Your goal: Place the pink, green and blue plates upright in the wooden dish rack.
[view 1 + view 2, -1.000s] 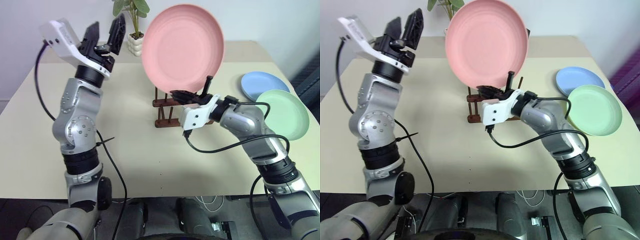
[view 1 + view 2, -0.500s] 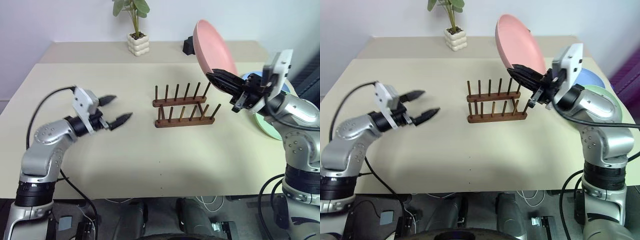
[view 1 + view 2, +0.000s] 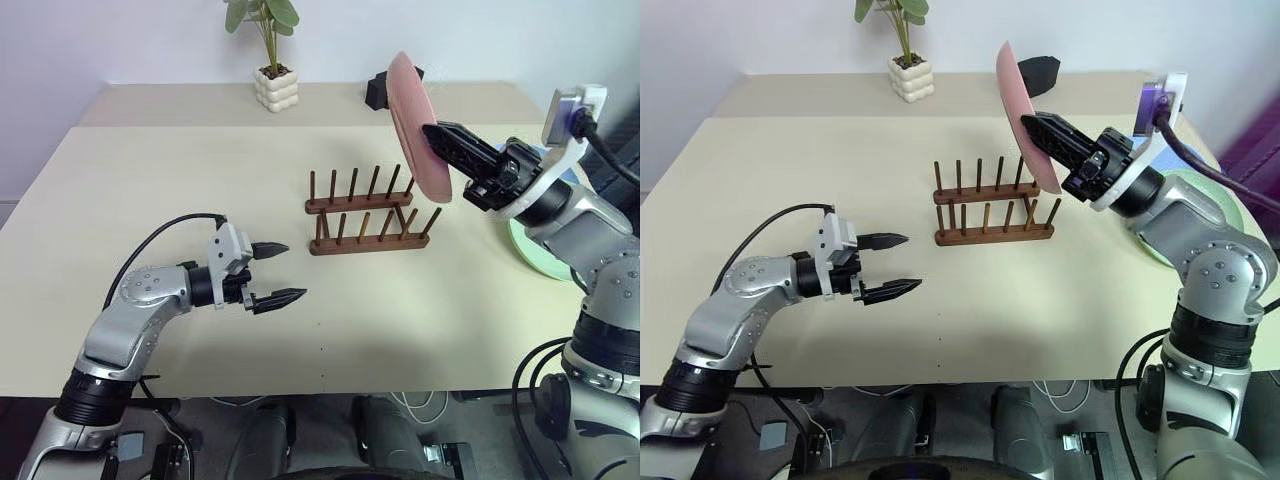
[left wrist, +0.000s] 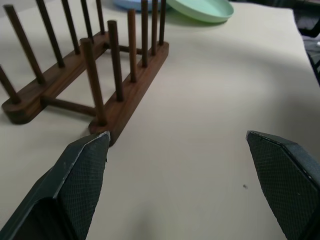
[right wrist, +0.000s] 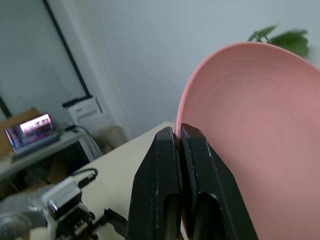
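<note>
While the rack stands empty, the first plate is up in the air above it; entries run near to far.

Left gripper: left gripper low over the table on the near left, its fingers spread wide, nothing between them, pointing toward the rack.

Wooden dish rack: wooden dish rack mid-table, two rails with rows of upright pegs; every slot bare, no plate in it.

Right gripper: right gripper clamped tight on the rim of the pink plate; wrist view shows both fingers pinching the edge.

Pink plate: held on edge, nearly upright, above the right end of the rack and clear of the pegs.

Step in hand (judgement): carrying the pink plate to the rack; first of three placements, none done.

Next move (judgement): lower the plate edge-first into a gap between peg pairs, keeping its plane square across the rails so that the rim seats between both rows; release only once it rests there. Risk: a tilted rim catching a peg top.

Green plate: green plate flat on the table to the right, beyond the rack.

Blue plate: blue plate just behind the green one, mostly hidden.

Far edge: potted plant and a black object at the back of the table.
</note>
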Robot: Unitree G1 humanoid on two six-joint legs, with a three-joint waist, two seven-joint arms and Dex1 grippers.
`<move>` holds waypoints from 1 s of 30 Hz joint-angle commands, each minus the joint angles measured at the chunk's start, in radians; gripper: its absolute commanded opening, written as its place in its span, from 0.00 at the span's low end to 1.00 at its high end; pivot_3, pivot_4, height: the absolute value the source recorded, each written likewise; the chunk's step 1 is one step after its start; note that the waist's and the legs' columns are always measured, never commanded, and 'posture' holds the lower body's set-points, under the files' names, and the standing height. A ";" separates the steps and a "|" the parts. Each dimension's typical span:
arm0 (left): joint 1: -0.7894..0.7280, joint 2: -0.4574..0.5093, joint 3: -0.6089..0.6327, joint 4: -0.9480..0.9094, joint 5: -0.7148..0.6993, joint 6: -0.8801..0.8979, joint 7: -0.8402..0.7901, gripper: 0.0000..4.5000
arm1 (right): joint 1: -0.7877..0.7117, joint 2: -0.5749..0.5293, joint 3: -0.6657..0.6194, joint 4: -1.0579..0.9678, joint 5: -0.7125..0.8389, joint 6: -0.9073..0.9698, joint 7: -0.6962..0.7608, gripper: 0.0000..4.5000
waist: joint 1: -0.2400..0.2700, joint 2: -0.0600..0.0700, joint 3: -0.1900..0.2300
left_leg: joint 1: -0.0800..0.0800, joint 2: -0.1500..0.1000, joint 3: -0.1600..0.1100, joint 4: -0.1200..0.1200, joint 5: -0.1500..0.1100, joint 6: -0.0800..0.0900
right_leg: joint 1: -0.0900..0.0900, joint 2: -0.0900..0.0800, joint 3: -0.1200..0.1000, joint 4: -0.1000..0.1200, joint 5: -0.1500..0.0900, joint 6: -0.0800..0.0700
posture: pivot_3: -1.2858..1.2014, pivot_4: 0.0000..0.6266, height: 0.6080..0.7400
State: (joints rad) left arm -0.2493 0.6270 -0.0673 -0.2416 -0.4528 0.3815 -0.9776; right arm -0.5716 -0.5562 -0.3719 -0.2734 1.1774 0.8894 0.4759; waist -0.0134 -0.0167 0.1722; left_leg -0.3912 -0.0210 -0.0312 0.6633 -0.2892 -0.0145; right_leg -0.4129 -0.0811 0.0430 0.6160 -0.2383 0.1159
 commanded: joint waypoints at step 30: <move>0.010 -0.031 0.001 -0.020 0.029 -0.021 0.021 1.00 | -0.007 0.045 -0.040 0.158 0.191 -0.010 -0.265 0.00 | -0.001 0.000 0.000 | 0.000 0.000 0.001 0.000 0.000 0.001 | 0.001 0.003 0.000 0.000 0.001 0.001 | 0.52 0.24 1.00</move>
State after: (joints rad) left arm -0.2365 0.5984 -0.0676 -0.2423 -0.4239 0.3801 -0.9552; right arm -0.5691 -0.5167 -0.3919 -0.1291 1.3605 0.8837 0.2353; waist -0.0141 -0.0163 0.1722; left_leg -0.3907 -0.0211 -0.0306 0.6637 -0.2887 -0.0134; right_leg -0.4121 -0.0785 0.0430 0.6163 -0.2376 0.1172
